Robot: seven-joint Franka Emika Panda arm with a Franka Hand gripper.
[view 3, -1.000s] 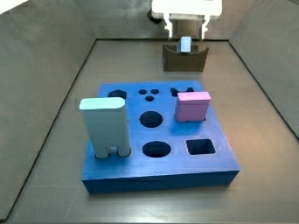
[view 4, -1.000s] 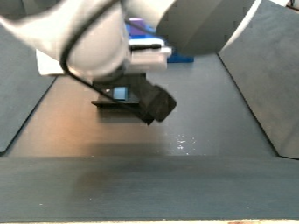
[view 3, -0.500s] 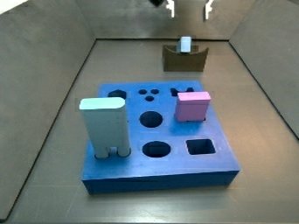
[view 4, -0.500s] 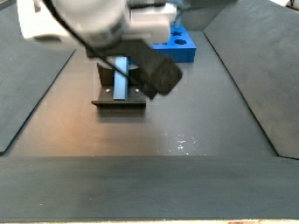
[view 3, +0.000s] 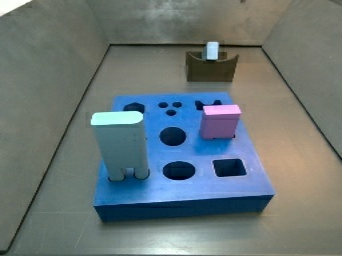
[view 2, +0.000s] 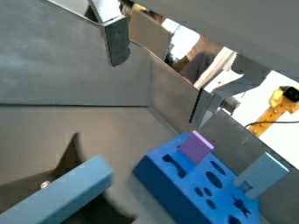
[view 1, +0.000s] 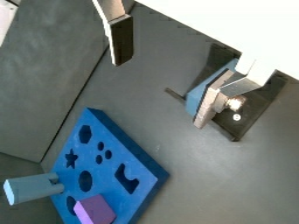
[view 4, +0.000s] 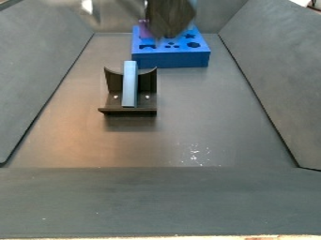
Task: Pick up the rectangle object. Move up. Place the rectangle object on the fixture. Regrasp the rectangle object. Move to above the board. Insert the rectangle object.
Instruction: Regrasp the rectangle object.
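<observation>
The pale blue-grey rectangle object lies slanted in the dip of the dark fixture at the back of the floor, also plain in a side view as the rectangle object on the fixture. My gripper hangs open well above them with nothing between its fingers. In a wrist view the rectangle object shows just beside one finger, apart from it. Only the gripper's dark underside shows in a side view. The bright blue board lies nearer the front.
A tall pale blue round-topped block and a pink cube stand in the board. Grey sloping walls close in the floor on both sides. The other wrist view shows the gripper, the board and the cube.
The gripper has let go of the rectangle object on the fixture and risen straight up, leaving one side view entirely. The rectangle object stays slanted in the fixture.
</observation>
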